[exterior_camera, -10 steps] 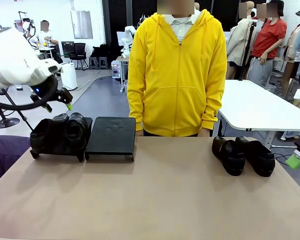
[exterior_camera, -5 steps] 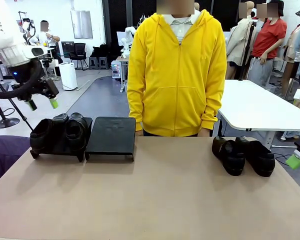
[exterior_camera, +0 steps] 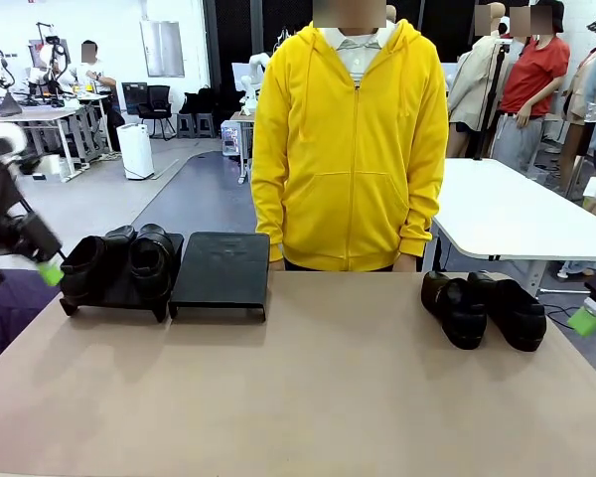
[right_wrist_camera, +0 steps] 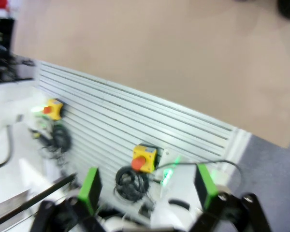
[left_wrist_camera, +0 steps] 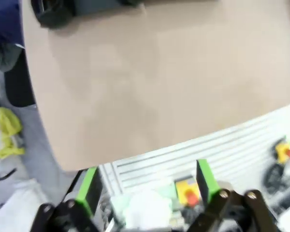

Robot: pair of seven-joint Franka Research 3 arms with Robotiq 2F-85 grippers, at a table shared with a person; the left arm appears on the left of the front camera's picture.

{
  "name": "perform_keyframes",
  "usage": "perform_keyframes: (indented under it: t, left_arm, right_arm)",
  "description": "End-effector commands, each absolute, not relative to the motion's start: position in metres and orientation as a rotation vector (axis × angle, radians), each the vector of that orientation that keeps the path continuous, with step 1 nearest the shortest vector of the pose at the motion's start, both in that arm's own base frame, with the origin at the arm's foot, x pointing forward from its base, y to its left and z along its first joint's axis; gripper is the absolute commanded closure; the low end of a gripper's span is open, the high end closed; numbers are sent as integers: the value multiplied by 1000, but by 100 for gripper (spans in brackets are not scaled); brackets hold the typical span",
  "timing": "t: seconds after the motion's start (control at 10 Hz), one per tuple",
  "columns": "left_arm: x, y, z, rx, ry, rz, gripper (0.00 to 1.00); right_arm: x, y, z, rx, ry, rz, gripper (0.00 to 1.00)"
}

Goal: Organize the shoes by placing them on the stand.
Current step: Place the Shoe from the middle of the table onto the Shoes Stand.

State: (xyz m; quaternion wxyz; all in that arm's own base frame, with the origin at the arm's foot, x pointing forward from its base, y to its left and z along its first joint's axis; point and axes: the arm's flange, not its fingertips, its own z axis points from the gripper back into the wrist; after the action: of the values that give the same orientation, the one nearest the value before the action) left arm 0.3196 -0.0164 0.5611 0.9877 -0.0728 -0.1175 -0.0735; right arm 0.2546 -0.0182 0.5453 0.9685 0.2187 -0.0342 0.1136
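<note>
Front camera faces across table (exterior_camera: 308, 397), both wrist cameras overlook its edge

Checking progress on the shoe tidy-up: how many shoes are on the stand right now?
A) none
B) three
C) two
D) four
C: two shoes sit on the left platform of the stand; the other two lie on the table, off to the right.

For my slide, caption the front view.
Two shoes sit on the left platform; two more wait on the table.
</note>
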Motion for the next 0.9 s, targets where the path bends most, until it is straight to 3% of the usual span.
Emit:
perform_keyframes:
  t: [0.0,0.2,0.3,0.4,0.8]
  left_arm:
    - [231,-12,537,-184,-485,44,0]
    - [230,23,543,-361,-702,237,0]
    - [250,38,540,-388,-674,285,0]
    - [244,13,590,-315,-558,169,0]
    - [244,13,590,-315,-558,169,0]
  right_arm:
    - [256,-18,549,467,-74,254,0]
    - [256,-18,549,467,-74,254,0]
    - [256,-18,549,467,-74,254,0]
    - [256,-18,549,467,-74,254,0]
    - [256,-18,549,467,-74,254,0]
